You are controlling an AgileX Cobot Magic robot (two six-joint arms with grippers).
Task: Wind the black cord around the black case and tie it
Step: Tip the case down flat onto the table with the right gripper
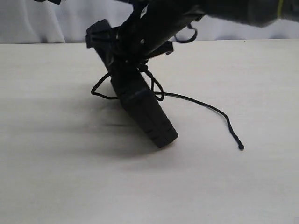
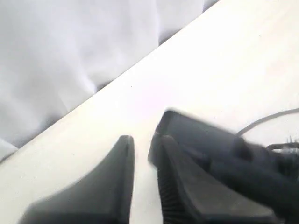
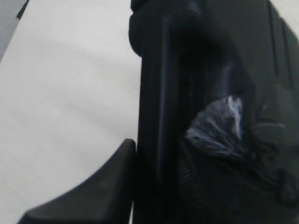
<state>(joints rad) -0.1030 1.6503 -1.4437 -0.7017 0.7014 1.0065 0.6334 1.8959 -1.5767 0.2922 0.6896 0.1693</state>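
Note:
The black case (image 1: 142, 109) stands tilted, its lower corner on the table and its upper end raised among the arms. The black cord (image 1: 201, 103) loops around its middle, bulges out to the left, and trails right to a knotted tip (image 1: 241, 147). My right gripper (image 1: 135, 53) comes in from the upper right. In the right wrist view it (image 3: 156, 149) is shut on the case's edge (image 3: 154, 93), one finger (image 3: 119, 186) pressed against it. My left gripper (image 2: 144, 142) shows a narrow empty gap, with the case (image 2: 201, 137) just outside one finger. A stretch of the cord (image 2: 266, 119) shows beyond.
The pale table (image 1: 56, 163) spreads wide on all sides of the case. A white cloth backdrop (image 1: 37, 21) hangs behind its far edge. A thin cable loop (image 1: 190, 35) hangs from the right arm.

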